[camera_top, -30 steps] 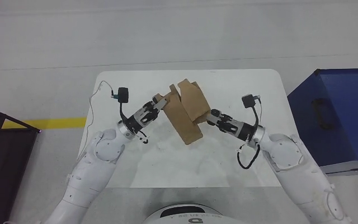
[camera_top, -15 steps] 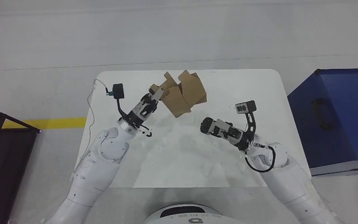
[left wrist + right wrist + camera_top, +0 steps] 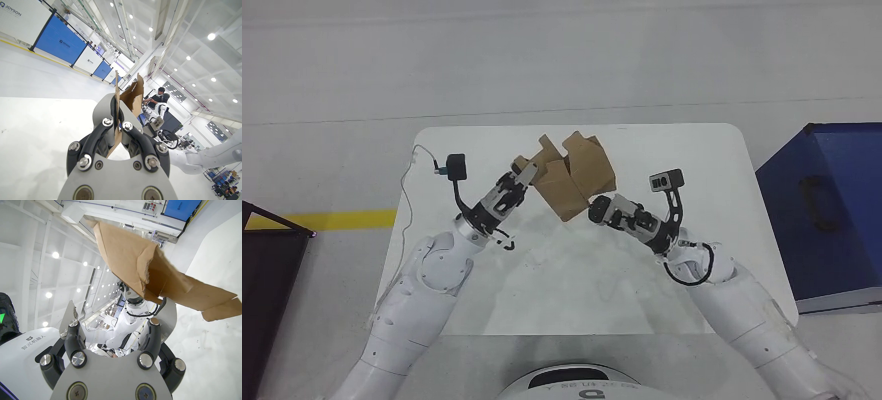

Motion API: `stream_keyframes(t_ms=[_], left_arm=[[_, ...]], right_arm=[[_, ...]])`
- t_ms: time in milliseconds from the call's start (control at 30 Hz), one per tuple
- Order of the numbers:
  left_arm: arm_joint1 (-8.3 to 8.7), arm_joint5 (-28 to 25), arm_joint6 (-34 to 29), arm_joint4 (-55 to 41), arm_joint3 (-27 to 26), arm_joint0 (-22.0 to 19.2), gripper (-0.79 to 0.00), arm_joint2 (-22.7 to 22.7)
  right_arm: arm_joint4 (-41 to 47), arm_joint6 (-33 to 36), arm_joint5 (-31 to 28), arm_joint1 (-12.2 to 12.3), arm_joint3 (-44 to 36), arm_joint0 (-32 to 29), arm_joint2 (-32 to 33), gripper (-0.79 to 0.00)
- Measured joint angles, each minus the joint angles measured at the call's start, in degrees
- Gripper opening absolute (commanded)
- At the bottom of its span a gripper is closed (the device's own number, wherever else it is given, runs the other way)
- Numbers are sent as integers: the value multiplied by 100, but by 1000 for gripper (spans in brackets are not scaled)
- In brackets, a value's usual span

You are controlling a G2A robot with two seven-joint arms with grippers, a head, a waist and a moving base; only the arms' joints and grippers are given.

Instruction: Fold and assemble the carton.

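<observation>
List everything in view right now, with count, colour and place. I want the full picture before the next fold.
carton: one, brown, partly folded, held up over the far middle of the table
table: one, white, in front of the robot
bin: one, blue, on the floor to the right of the table
frame: one, black, on the floor at the far left; what it is cannot be told
floor line: one, yellow, on the floor left of the table
left gripper: one, grey and black, shut on a carton flap
right gripper: one, grey and black, open, at the carton's lower edge; whether they touch cannot be told
</observation>
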Motion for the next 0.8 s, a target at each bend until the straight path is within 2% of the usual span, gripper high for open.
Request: stream_keyframes(t_ms=[133, 400, 567, 667, 733, 800], left_arm=[[-2, -35, -153, -60, -5, 13, -785, 12], [-17, -18, -380, -208, 29, 0, -785, 73], [-29, -5, -503, -207, 100, -28, -785, 121], [-33, -47, -557, -65, 147, -55, -785, 151], [-35, -151, -573, 76, 166, -72, -785, 173], [-35, -296, -586, 198, 179, -80, -785, 188]], right_arm=[[321, 138, -209, -28, 108, 2, 30, -148], [347, 261, -207, -104, 220, 186, -77, -225], [274, 305, -339, -141, 270, 252, -92, -385], [200, 302, -367, -153, 290, 259, -73, -465], [131, 272, -350, -157, 296, 256, -47, -474], [88, 239, -321, -159, 300, 247, -18, -548]])
